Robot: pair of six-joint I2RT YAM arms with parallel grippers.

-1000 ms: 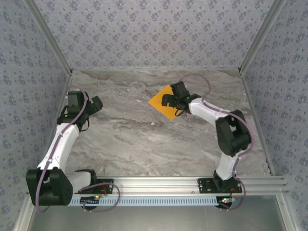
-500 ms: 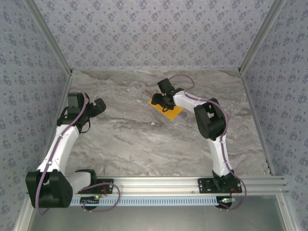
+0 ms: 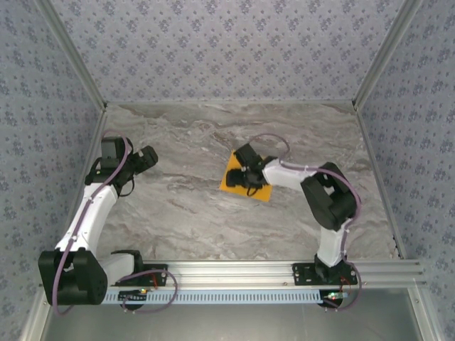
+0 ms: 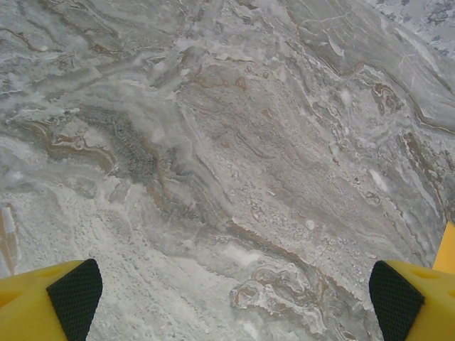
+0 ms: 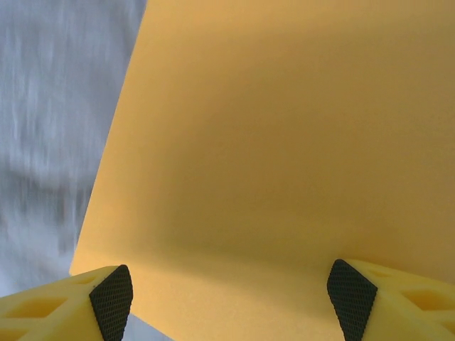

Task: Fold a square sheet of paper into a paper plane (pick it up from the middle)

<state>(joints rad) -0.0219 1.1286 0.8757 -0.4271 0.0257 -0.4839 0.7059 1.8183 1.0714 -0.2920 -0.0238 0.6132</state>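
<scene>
Just right of the middle of the table point(image 3: 185, 213), my right pincer point(image 3: 250, 179) is down, part shut, on the flat square sheet of paper point(image 3: 232, 182), dragging it along; pickup seems in hand, so next I must pinch its middle, my left pincer point(image 3: 147, 156) wide open and idle.

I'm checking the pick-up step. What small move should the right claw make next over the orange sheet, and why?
Probably finish sliding the square sheet of paper with the right claw, then let go and pinch it near its middle: its jaws are part shut on the sheet, which lies flat and unfolded and moves with them.
</scene>
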